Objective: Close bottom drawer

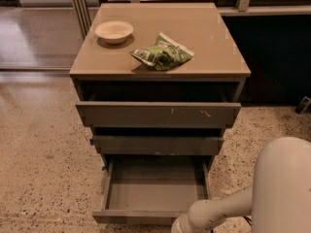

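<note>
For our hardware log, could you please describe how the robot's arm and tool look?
The arm is smooth off-white, made of rounded tubular segments ending in a bulbous joint with faint dark specks. A broad rounded white shell sits behind it. The tool lies out of view, past the picture's bottom edge, near the front of the bottom drawer.
</note>
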`<act>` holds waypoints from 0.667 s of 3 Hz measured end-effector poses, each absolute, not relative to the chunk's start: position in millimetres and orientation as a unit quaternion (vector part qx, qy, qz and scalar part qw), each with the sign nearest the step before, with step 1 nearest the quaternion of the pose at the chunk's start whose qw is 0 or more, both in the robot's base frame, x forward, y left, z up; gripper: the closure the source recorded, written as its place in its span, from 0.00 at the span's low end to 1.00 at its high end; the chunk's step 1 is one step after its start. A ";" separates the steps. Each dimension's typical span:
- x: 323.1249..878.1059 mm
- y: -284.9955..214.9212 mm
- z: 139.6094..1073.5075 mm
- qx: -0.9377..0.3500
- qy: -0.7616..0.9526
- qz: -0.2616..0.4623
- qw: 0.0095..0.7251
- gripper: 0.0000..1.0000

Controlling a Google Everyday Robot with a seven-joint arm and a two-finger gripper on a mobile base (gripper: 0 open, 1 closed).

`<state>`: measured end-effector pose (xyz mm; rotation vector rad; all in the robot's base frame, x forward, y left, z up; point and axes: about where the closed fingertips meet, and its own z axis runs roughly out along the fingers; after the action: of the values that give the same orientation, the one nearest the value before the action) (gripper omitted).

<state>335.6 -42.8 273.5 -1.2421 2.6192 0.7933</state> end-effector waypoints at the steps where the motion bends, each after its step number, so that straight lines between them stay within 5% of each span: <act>1: 313.9 -26.1 209.7 -0.389 0.874 0.285 0.059 0.00; 2: 314.2 -26.1 209.3 -0.387 0.874 0.286 0.059 0.00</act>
<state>314.2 -26.1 209.3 -1.1729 2.6484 0.8664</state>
